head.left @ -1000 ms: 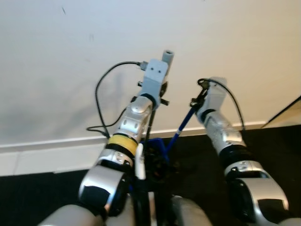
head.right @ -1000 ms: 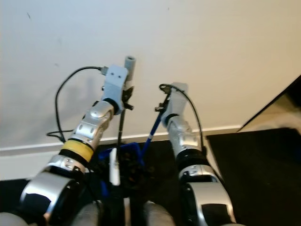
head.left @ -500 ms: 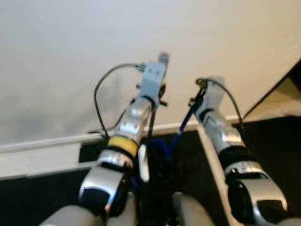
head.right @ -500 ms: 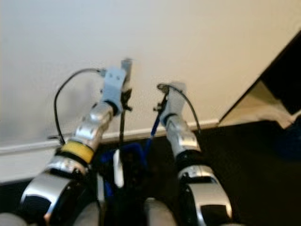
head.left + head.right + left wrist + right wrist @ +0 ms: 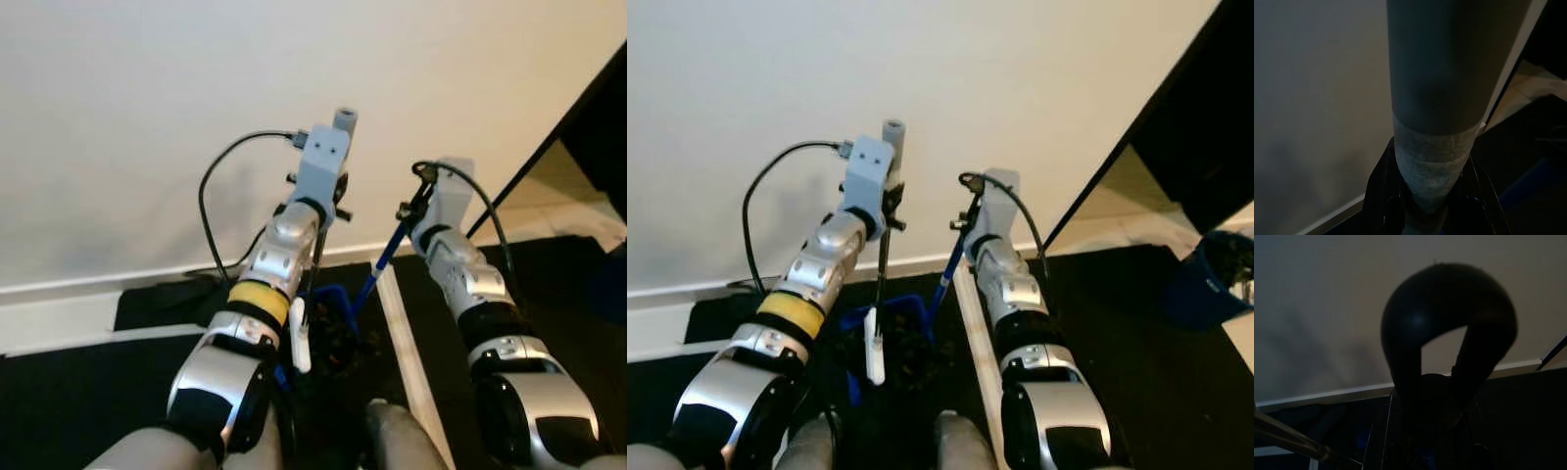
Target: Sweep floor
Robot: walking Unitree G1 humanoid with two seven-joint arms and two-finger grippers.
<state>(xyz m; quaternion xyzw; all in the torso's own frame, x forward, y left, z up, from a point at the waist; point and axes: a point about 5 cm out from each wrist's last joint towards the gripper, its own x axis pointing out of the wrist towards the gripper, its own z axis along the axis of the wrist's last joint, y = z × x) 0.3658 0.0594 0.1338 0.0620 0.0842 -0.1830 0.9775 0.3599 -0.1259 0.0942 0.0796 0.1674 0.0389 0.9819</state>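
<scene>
Nearest the camera, the robot's two grey rounded knees [image 5: 392,436] are showing at the bottom edge, above the dark floor [image 5: 78,401]. Just ahead of them a blue plastic dustpan [image 5: 896,328] is sitting low on the floor between the arms, with dark debris lying in it. A white tag-like piece [image 5: 875,358] is hanging beside the thin dark broom shaft [image 5: 881,274], which is running down toward the dustpan. A pale strip [image 5: 407,357] is crossing the dark floor beside the dustpan, running toward the wall.

The left arm is reaching up and forward, its yellow band [image 5: 259,299] showing at mid-forearm. The left gripper [image 5: 328,191] is clenched around the grey-capped top of the broom handle [image 5: 344,119]; in the left wrist view the dark handle with its pale taped band [image 5: 1432,156] is sitting between the black fingers [image 5: 1378,196]. The right arm is reaching up alongside it, and the right gripper [image 5: 419,196] is at the top of the blue dustpan handle [image 5: 377,269], which is slanting down to the pan. In the dim right wrist view a black loop-shaped grip [image 5: 1449,338] is rising from between the fingers, so the gripper is probably closed on it, though the shade is making this hard to confirm.

Beyond, a white baseboard [image 5: 59,313] is meeting the plain cream wall [image 5: 147,98]. Far to the right a blue bin [image 5: 1215,274] is standing near a dark opening [image 5: 1205,108].
</scene>
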